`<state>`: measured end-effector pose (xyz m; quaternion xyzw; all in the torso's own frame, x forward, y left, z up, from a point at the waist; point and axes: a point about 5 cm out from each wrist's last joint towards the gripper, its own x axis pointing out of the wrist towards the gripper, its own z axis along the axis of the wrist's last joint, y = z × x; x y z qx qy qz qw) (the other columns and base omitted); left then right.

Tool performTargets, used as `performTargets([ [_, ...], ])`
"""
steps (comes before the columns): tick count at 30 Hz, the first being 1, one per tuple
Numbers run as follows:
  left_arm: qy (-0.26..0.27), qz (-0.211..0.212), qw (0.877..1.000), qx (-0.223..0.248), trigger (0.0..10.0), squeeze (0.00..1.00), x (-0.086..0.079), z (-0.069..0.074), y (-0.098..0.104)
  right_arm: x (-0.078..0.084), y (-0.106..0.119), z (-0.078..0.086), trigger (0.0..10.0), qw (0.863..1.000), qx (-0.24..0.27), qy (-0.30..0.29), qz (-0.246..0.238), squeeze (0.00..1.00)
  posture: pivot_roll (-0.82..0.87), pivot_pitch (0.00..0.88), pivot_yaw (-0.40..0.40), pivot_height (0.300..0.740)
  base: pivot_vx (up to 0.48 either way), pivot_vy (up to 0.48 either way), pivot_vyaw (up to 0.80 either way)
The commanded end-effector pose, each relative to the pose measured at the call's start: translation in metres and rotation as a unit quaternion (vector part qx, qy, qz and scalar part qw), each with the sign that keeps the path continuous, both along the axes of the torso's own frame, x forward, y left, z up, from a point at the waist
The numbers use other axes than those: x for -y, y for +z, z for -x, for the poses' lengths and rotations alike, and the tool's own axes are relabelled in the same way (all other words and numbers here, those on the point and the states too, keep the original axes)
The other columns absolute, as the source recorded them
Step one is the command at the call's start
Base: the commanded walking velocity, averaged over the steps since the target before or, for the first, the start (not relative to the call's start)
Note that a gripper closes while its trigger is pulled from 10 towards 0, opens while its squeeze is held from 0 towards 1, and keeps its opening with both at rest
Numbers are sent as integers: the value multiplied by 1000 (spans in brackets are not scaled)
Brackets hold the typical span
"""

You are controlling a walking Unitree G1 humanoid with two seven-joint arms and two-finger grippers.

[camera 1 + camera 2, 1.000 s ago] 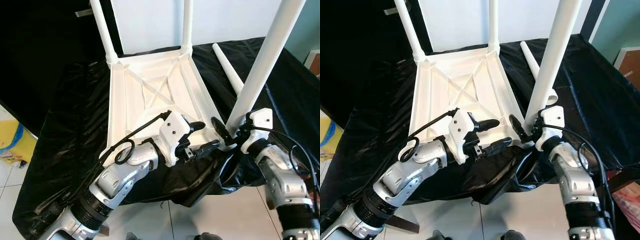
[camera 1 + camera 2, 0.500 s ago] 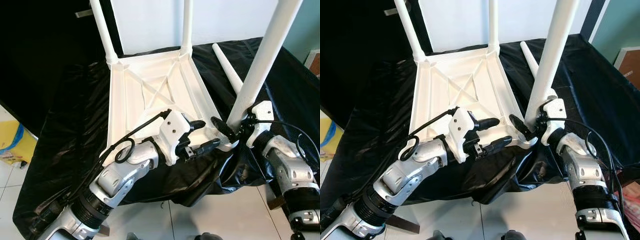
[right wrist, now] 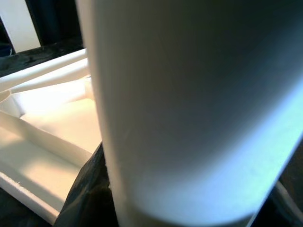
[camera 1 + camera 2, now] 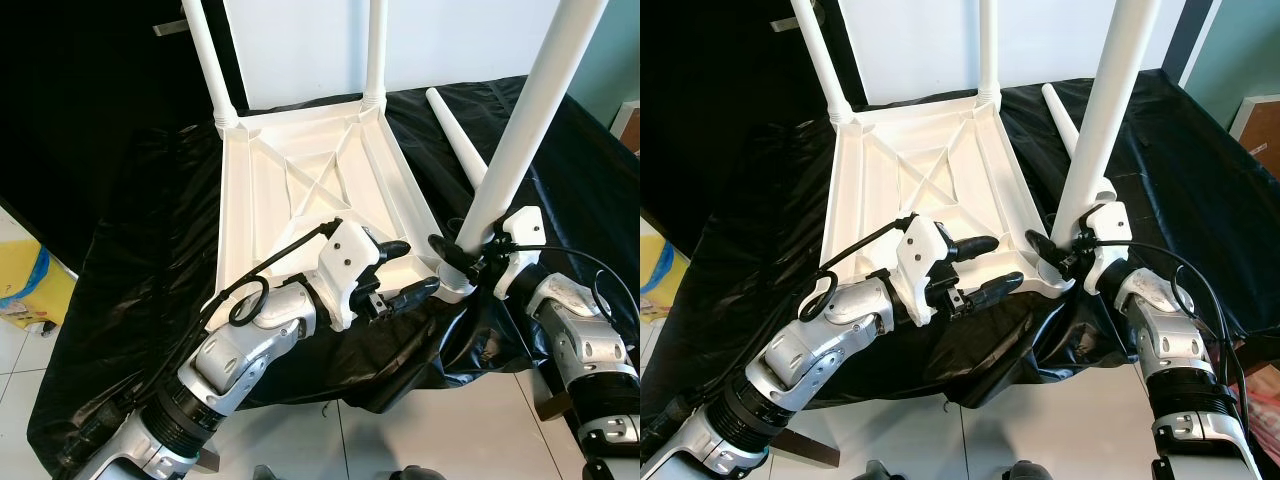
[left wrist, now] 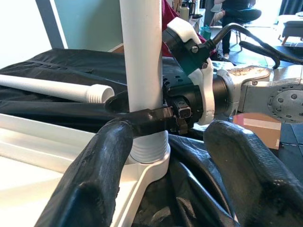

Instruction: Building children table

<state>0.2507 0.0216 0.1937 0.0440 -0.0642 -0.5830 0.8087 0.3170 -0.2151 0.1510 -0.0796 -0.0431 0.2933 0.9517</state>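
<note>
Right now you are partway through fitting the third leg. The upturned white tabletop (image 4: 310,190) is lying on the black-draped surface (image 4: 140,260), with two legs already standing in its far corners: the far-left leg (image 4: 207,60) and the far-right leg (image 4: 376,50).

Your left gripper (image 4: 395,272) is reaching in from the near left, forearm angled up over the tabletop's near edge, its fingers (image 5: 102,165) spread and holding nothing. It is hovering just beside the near-right corner socket (image 5: 150,158), apparently ready to brace the frame.

To its right, the leg being fitted (image 4: 520,130) is standing almost upright, leaning slightly right, with its threaded foot seated in that socket. Your right gripper (image 4: 455,255) is coming in from the near right at socket height, wrist bent inward, and its fingers (image 5: 151,115) are pinching the leg just above the thread.

Next, I judge you need to keep the leg square to the socket and turn it home.

A fourth leg (image 4: 458,140) is lying loose on the surface at far right.
</note>
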Motion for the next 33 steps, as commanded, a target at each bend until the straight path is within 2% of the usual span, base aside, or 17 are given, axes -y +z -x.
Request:
performTargets([
  [1,-92,-21,996,0,10000,0,2,9,-2,3,-15,3,10000,999,-33,-15,-3,0,-114,70,68,740,0,0,0],
  [6,-93,-22,995,1,10000,0,2,9,-2,3,-17,4,10000,999,-31,-40,-13,0,-117,68,66,740,0,0,0],
  [9,-94,-21,995,-1,10000,0,3,10,-3,-5,-20,5,10000,992,-24,-117,-30,0,-121,66,60,740,0,0,0],
  [11,-94,-21,995,-1,10000,0,3,10,-3,-5,-20,5,10000,992,-24,-117,-30,0,-121,66,60,740,0,0,0],
  [13,-94,-20,995,-2,10000,0,3,11,-4,-12,-21,8,10000,988,-22,-150,-35,0,-123,66,53,740,0,0,0],
  [20,-94,-18,995,-4,10000,0,4,12,-5,-24,-27,12,10000,979,-30,-194,-53,0,-122,63,46,740,0,0,0],
  [21,-93,-17,995,-5,10000,0,4,12,-5,-30,-30,14,10000,972,-34,-223,-62,0,-120,62,41,740,0,0,0],
  [22,-93,-17,995,-5,10000,0,4,12,-5,-30,-30,14,10000,972,-34,-223,-62,0,-120,62,41,740,0,0,0],
  [24,-92,-16,996,-5,10000,0,4,12,-5,-37,-34,17,10000,956,-37,-281,-79,0,-118,59,36,740,0,0,0],
  [25,-92,-16,996,-5,10000,0,4,12,-5,-37,-34,17,10000,956,-37,-281,-79,0,-118,59,36,740,0,0,0],
  [27,-90,-17,996,-4,10000,0,4,11,-5,-42,-39,20,10000,937,-43,-333,-95,0,-112,55,32,740,0,0,0],
  [28,-90,-17,996,-4,10000,0,4,11,-5,-42,-39,20,10000,937,-43,-333,-95,0,-112,55,32,740,0,0,0],
  [30,-88,-16,996,-4,10000,0,4,11,-5,-47,-43,23,10000,921,-50,-374,-98,0,-109,54,33,740,0,0,0],
  [31,-88,-16,996,-4,10000,0,4,11,-5,-47,-43,23,10000,921,-50,-374,-98,0,-109,54,33,740,0,0,0],
  [33,-87,-15,996,-4,10000,0,4,11,-4,-57,-45,23,10000,914,-54,-388,-108,0,-103,56,35,740,0,0,0],
])
